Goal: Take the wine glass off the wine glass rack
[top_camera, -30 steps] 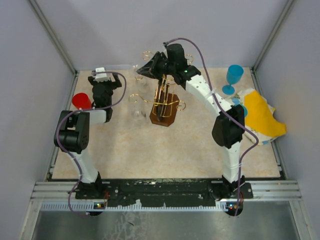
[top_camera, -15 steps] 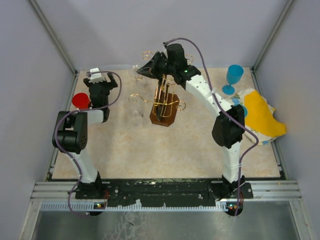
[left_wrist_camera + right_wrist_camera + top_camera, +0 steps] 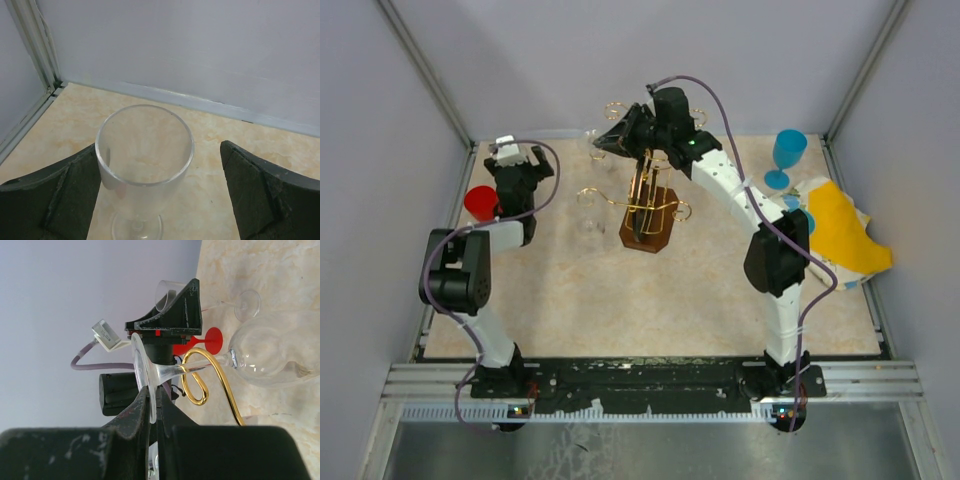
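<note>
Our right claw (image 3: 152, 401) is clenched on the flat round foot of the clear, stemmed wine glass (image 3: 272, 347), its two dark fingers pinching the disc from either face. The glass hangs on the upright gold wire wine glass rack (image 3: 646, 200) with the dark brown wooden base. Just beyond the fingertips the stem passes through a curled gold hook arm (image 3: 197, 382), and the bowl lies farthest from the claw, out past the curl. We judge the foot was chosen because it sits on the claw's side of the hook. Holding it there should let the stem slide out through the open end of the curl.

The glass is colourless and thin-walled, with bright glints on its rounded bowl and a slim stem. It looks slippery and fragile, so the pinch wants to be firm but gentle.

Our left claw (image 3: 157, 165) is released, fingers spread wide. A second clear wine glass (image 3: 145, 150) stands upright on the beige marbled table (image 3: 240, 135) between them, close to one finger. We cannot tell whether it touches.
</note>
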Controlling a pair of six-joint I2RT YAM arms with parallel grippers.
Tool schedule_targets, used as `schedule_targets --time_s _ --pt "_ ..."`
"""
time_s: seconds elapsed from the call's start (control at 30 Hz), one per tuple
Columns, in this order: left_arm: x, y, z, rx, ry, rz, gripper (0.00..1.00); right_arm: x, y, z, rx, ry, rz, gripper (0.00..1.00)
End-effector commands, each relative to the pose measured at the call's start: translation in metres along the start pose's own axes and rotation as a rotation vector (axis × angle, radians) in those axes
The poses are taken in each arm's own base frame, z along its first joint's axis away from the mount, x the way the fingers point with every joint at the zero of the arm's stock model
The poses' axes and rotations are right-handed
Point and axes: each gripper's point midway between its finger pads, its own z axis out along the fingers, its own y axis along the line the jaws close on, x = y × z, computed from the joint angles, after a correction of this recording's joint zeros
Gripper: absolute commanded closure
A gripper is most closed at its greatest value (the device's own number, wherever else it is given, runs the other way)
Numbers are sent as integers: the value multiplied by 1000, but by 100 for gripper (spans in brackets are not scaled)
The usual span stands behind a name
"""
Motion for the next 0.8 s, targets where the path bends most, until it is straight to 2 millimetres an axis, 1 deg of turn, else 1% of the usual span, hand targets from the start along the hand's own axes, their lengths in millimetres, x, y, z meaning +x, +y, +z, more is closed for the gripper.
schedule_targets --time_s 0.0,0.3,0.5,0.57,0.77 --pt "-15 6 -10 -16 -18 -17 0 -19 19 -24 -35 -52 -48 100" --pt "-19 15 -27 -46 8 8 0 -16 16 -24 -30 -43 -47 100" --pt "-33 16 -26 -58 15 30 0 -14 11 -21 -30 -33 -39 100" --pt "-42 15 -24 -56 3 38 0 -14 12 -21 -37 -37 -40 100" --pt "-58 14 -18 -64 -10 56 0 -16 18 -22 -59 -44 -43 100"
